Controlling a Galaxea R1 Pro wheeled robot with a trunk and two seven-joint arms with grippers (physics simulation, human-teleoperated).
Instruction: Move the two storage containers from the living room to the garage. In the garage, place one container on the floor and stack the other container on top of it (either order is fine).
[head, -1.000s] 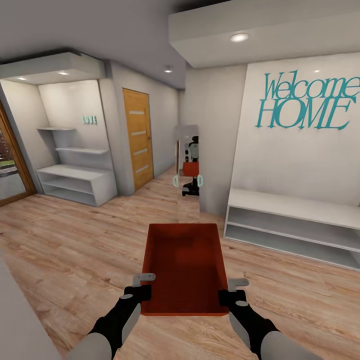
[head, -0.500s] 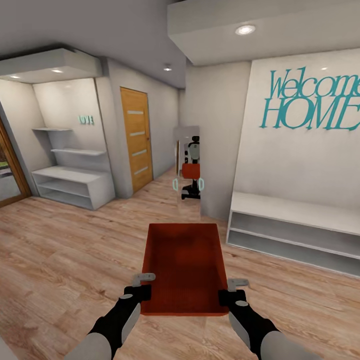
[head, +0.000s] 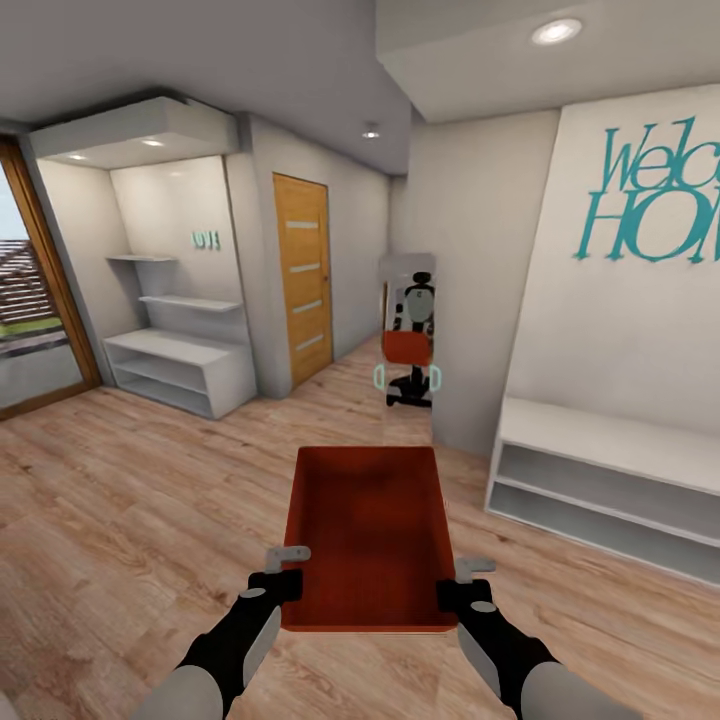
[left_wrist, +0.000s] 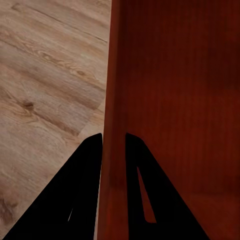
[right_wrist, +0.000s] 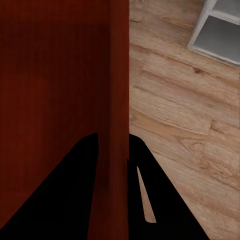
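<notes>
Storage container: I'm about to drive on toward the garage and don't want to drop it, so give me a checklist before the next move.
1. Left gripper on a wall: ok, one finger each side of the storage container's left wall.
2. Right gripper on a wall: ok, its fingers straddle the right wall.
3. Container level: ok, in the head view it sits evenly between both arms, open side up.
4. Container empty: ok, nothing lies inside.
5. Path ahead: cannot tell; wood floor is bare close by, but the white bench shelf stands near on the right.
6. Garage reached: not ok, this is wood-plank flooring with a Welcome HOME sign.
</notes>
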